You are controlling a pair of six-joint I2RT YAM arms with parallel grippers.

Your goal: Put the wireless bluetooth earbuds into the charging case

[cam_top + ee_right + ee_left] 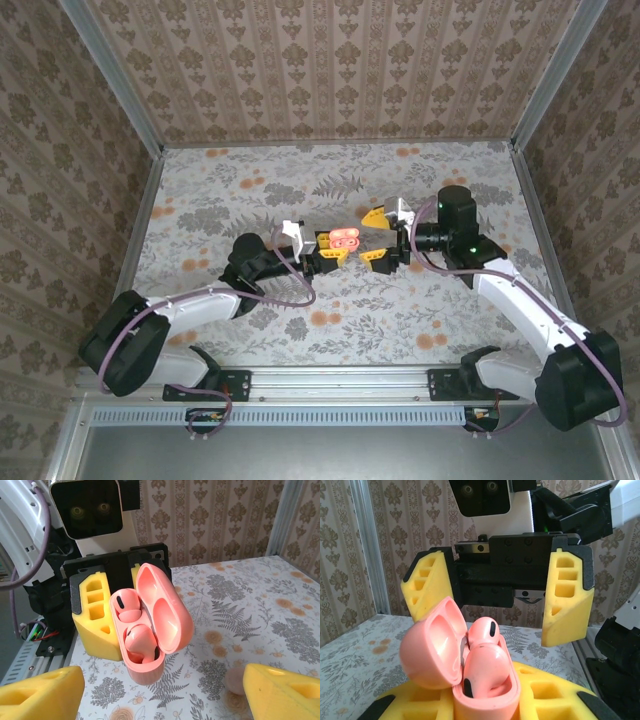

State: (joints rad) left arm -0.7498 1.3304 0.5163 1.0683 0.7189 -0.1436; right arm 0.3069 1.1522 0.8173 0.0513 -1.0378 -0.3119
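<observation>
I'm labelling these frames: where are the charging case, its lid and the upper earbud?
charging case (144,672), right wrist view, front of its lower shell
lid (167,614), right wrist view, hollow inside of the open flap
upper earbud (125,607), right wrist view, its rounded head

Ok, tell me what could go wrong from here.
1. The earbuds stick up from the open case; a bump could tip one out.
2. The open right fingers hang close to the lid and could knock it.
3. The left fingers alone hold the case, so a push might twist it.
</observation>
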